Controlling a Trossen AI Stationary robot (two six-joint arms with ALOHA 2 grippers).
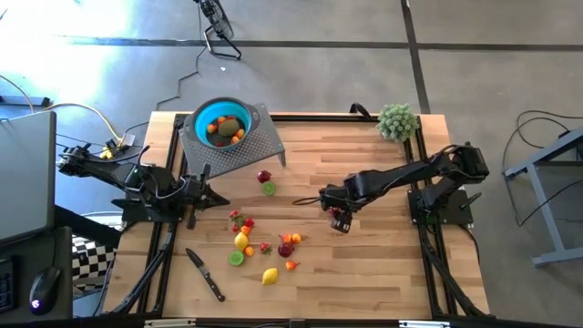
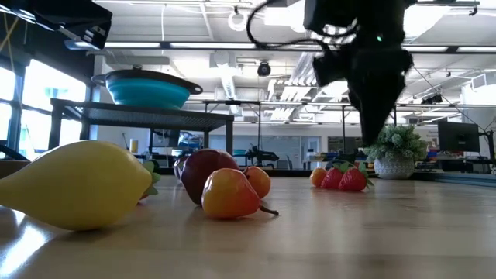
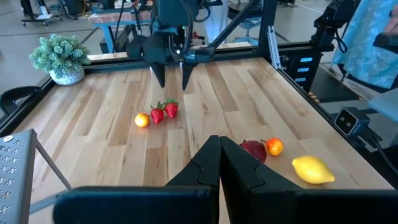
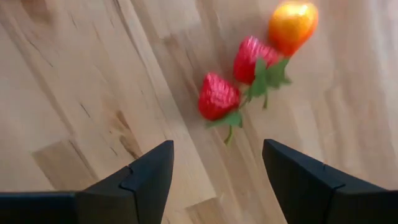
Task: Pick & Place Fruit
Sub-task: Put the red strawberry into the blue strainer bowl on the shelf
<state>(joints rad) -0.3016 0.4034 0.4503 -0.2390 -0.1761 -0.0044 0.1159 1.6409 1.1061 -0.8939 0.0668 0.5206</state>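
Observation:
Small toy fruits lie scattered on the wooden table (image 1: 364, 273). Among them are two red strawberries (image 4: 219, 96) with an orange fruit (image 4: 292, 23) beside them. A lemon (image 2: 77, 186), a maroon fruit (image 2: 205, 172) and further orange ones lie nearer the table's front. My right gripper (image 4: 214, 177) points down, open, above the table just beside the strawberries (image 3: 163, 112), touching nothing. My left gripper (image 3: 219, 155) waits shut at the table's left (image 1: 219, 198). The teal bowl (image 1: 221, 123), with some fruit inside, stands on a grey perforated stand (image 1: 260, 146) at the far left.
A black-handled knife (image 1: 206, 274) lies near the front left. A fuzzy green plant ball (image 1: 398, 120) in a pot sits at the far right corner. A lime fruit (image 1: 269, 189) and a maroon one (image 1: 264, 176) lie in front of the stand. Bare wood stretches front right.

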